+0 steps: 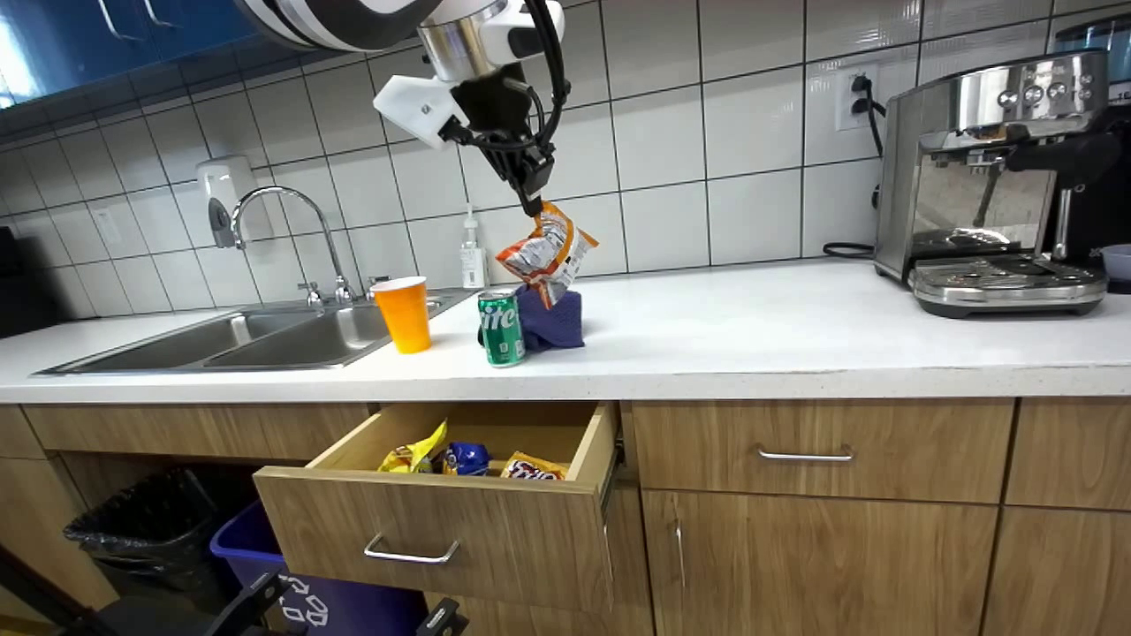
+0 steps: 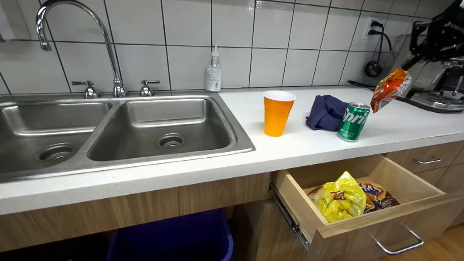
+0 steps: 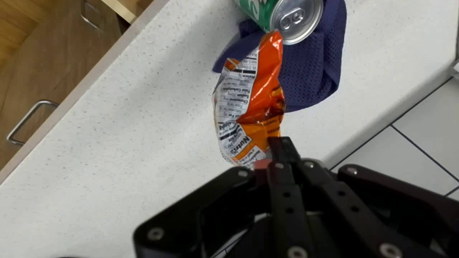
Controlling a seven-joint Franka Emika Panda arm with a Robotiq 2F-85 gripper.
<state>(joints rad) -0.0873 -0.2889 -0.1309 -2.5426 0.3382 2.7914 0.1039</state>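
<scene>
So we've got the end effector [image 1: 533, 210] pinched pretty much all the way closed on one end of an orange-and-white snack bag [image 1: 550, 252], which dangles above the surface [image 1: 751, 327]. We'd guess it's super light, with slick, crinkly film and contents that could crush, so holding it by that end beats squeezing the middle. Down near it, a green Sprite can [image 2: 353, 123] stands right beside a bunched-up navy cloth [image 2: 322, 116], so honestly we'd watch for the bag's loose end clipping the can. There's an orange cup [image 2: 278, 116] nearby too, and lower down the pulled-out drawer [image 1: 424, 526] holds a yellow packet [image 2: 342, 199] and a blue packet [image 1: 466, 458].
</scene>
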